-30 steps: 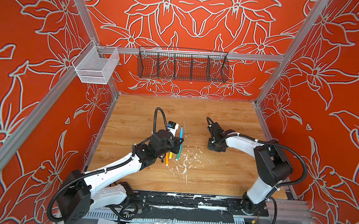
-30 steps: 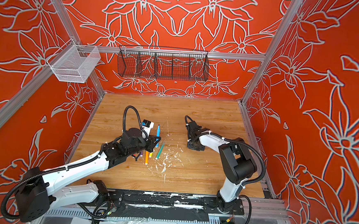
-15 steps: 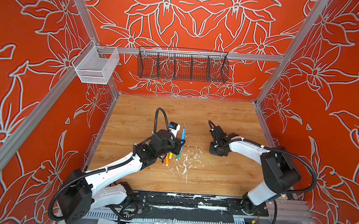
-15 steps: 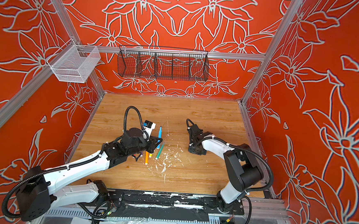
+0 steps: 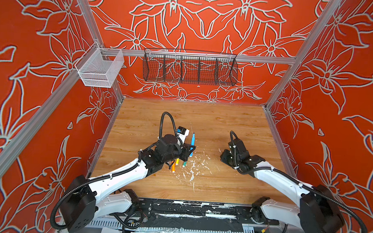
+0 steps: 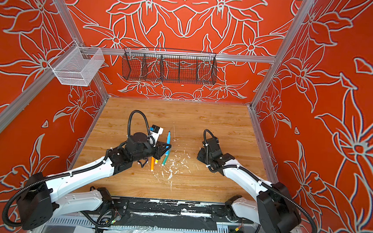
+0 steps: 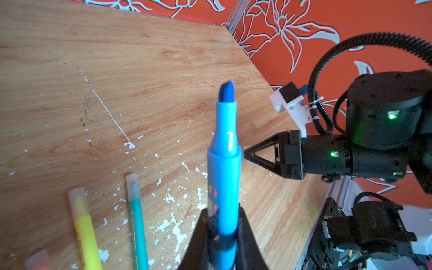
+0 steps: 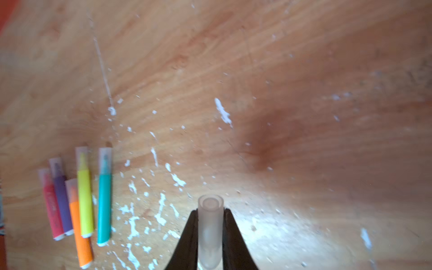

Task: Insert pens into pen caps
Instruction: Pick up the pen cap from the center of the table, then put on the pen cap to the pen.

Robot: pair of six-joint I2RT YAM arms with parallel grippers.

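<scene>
Where both top views leave it unclear, the right wrist view shows the right gripper point(image 8: 210, 211) pinching a cap point(image 8: 209, 224); the left gripper point(image 7: 222, 210) pinches the blue pen point(image 7: 224, 163).

My worktop point(image 5: 225, 123) looks like wood-grain laminate, matt, roughened by flaking white paint flecks point(image 8: 223, 113). The blue pen point(image 7: 224, 163) in my left jaws is smooth, glossy plastic with a felt tip; the pen cap point(image 8: 210, 224) in my right jaws is frosted, translucent plastic. The jaws themselves are matt black plastic, my arm shells point(image 5: 121, 180) smooth white plastic. The basket point(image 5: 189, 69) on the back wall is black wire mesh, hung on a brushed metal rail point(image 5: 262, 59).
</scene>
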